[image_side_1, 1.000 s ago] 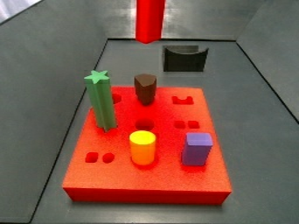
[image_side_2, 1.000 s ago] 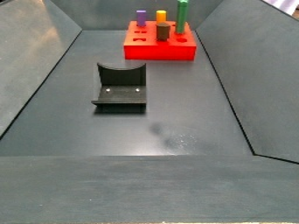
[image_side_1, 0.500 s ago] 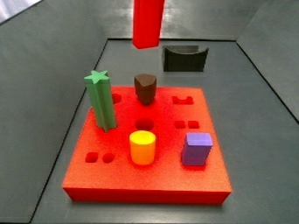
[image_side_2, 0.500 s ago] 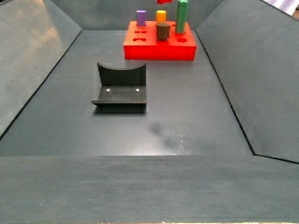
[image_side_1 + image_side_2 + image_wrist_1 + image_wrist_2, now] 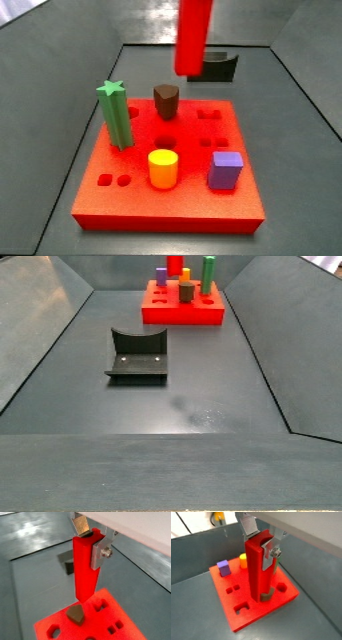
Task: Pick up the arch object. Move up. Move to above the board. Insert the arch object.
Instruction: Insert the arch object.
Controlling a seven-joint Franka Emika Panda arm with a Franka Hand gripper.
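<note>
My gripper (image 5: 90,542) is shut on the arch object (image 5: 87,567), a long red bar with a semicircular notch in its upper end, held upright between the silver fingers (image 5: 100,554). Both wrist views show it, and the gripper (image 5: 260,542) hangs over the red board (image 5: 244,607). In a side view the bar (image 5: 194,35) hangs above the back of the board (image 5: 134,200), right of the brown rounded triangular peg (image 5: 166,100). The bar (image 5: 183,265) also shows over the board (image 5: 181,314) in a side view. The gripper body is out of both side views.
On the board stand a green star peg (image 5: 116,115), a yellow cylinder (image 5: 163,168) and a purple cube (image 5: 225,168). The dark fixture (image 5: 211,66) stands on the floor beyond the board, and it shows mid-floor in a side view (image 5: 138,354). Grey walls enclose the floor.
The red bar has moved to the right and lower in the side view, coming over the back of the board. The pegs and the fixture have not moved.
</note>
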